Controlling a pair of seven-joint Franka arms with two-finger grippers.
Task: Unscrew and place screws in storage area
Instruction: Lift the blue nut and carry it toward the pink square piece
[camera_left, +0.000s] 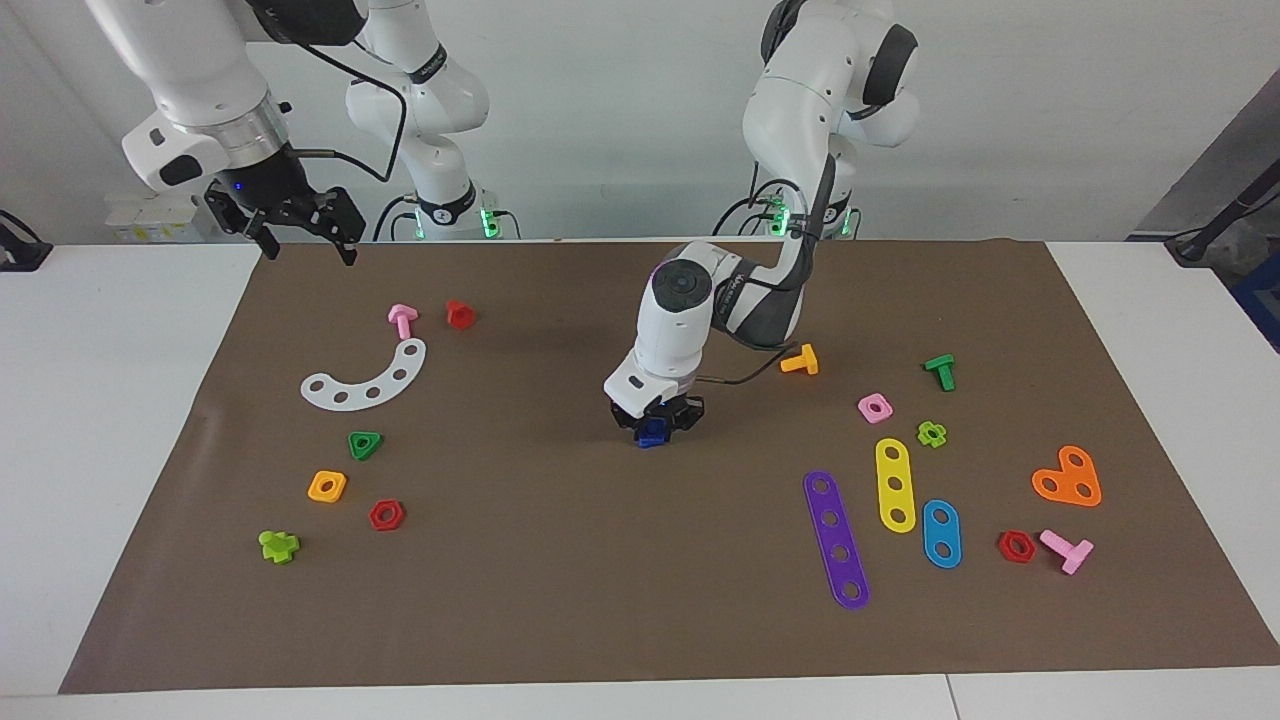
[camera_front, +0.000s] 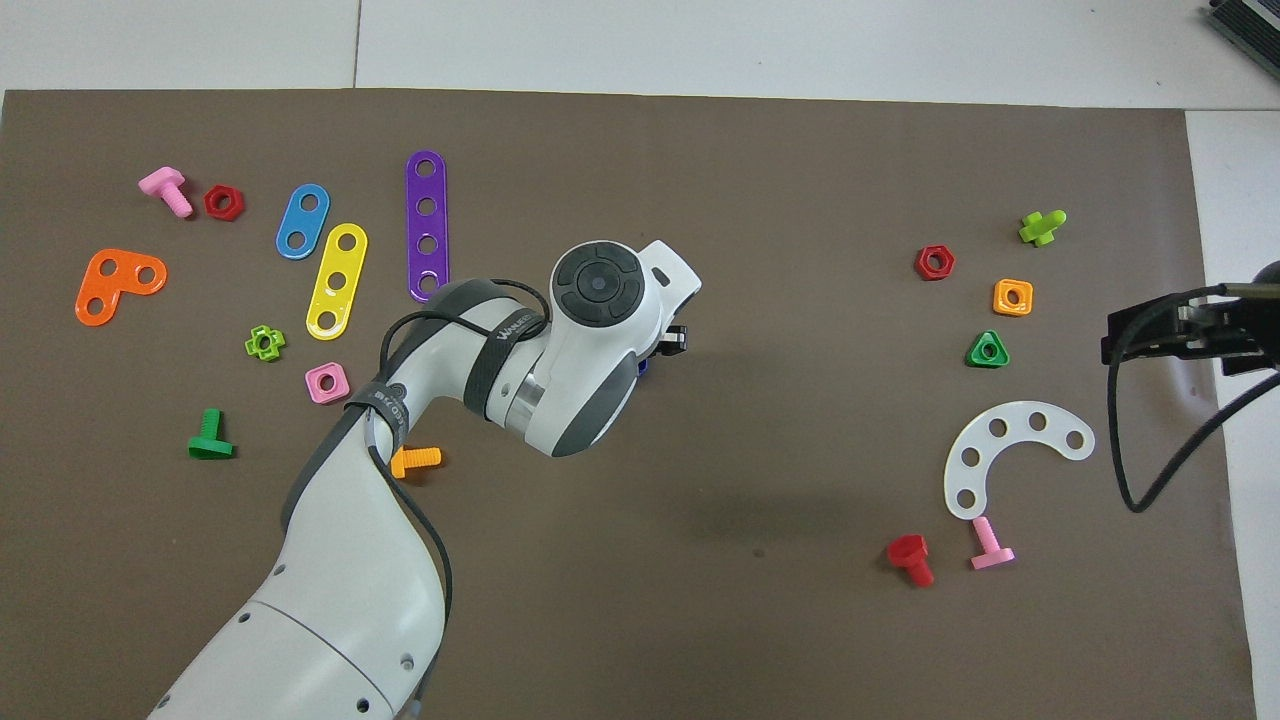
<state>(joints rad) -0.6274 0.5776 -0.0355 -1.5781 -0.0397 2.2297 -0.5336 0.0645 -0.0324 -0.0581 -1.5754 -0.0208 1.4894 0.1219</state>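
Left gripper (camera_left: 654, 428) at mid-mat, jaws clamped on the small blue plastic piece (camera_left: 653, 432) directly beneath; storage patch by white curved perforated strip (camera_left: 366, 380) lies toward the right arm's end, where the right gripper (camera_left: 300, 232) waits, jaws apart.

Robot lab: twin benchtop arms (camera_left: 690, 310)
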